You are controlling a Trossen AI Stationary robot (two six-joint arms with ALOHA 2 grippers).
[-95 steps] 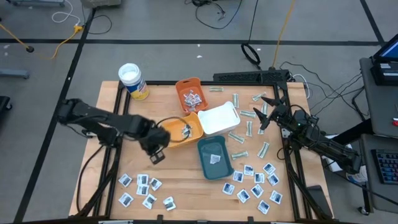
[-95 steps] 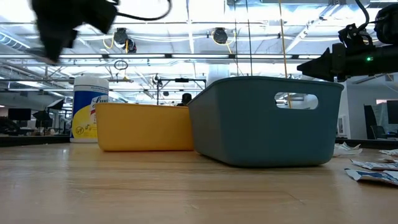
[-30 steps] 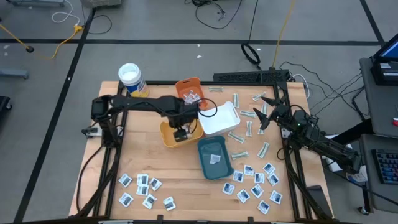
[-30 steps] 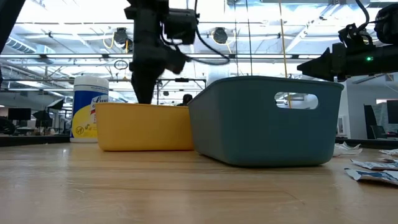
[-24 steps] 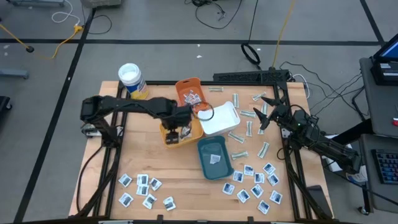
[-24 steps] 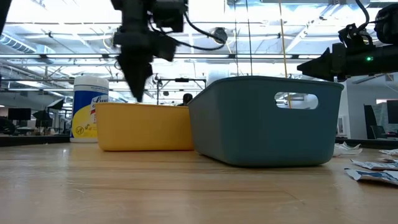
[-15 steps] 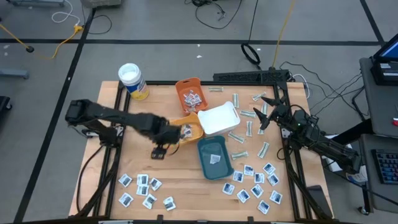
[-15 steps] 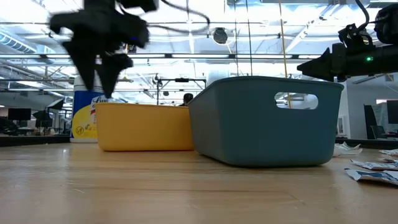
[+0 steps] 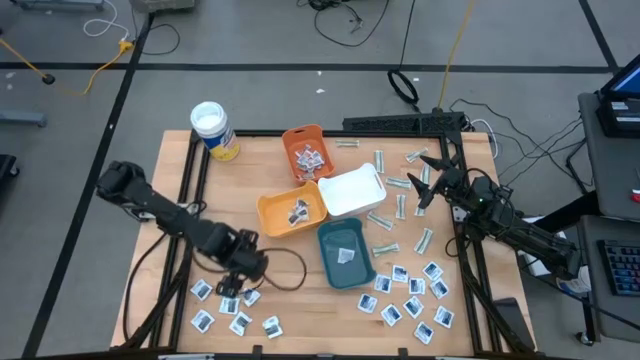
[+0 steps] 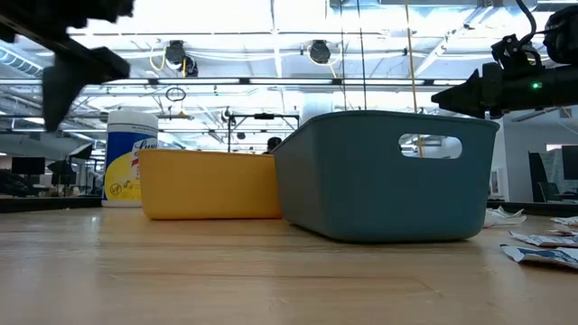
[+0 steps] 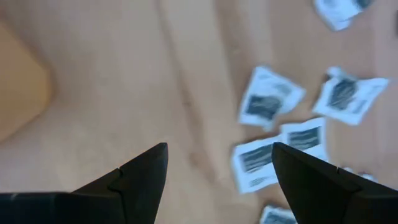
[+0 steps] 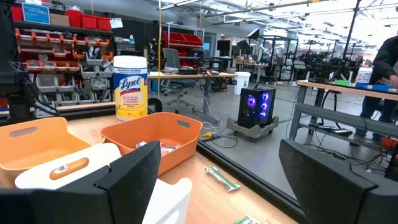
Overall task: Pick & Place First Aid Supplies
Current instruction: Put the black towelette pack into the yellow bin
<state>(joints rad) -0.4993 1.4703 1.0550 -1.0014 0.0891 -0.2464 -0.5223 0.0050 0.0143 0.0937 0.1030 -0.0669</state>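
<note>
1. Wooden bench (image 9: 290, 255) carried everything.
2. Left gripper (image 9: 232, 286) hovered with jaws spread, empty — above the white sachets (image 9: 228, 305) at the near-left corner.
3. Right gripper (image 9: 428, 178) waited, jaws wide, over grey-green strips (image 9: 398, 206) beside the white tray (image 9: 352, 190).

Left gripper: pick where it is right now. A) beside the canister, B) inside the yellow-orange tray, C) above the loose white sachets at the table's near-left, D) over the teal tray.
C: the high view shows the left gripper open and empty above the white sachets at the table's near-left.
</note>
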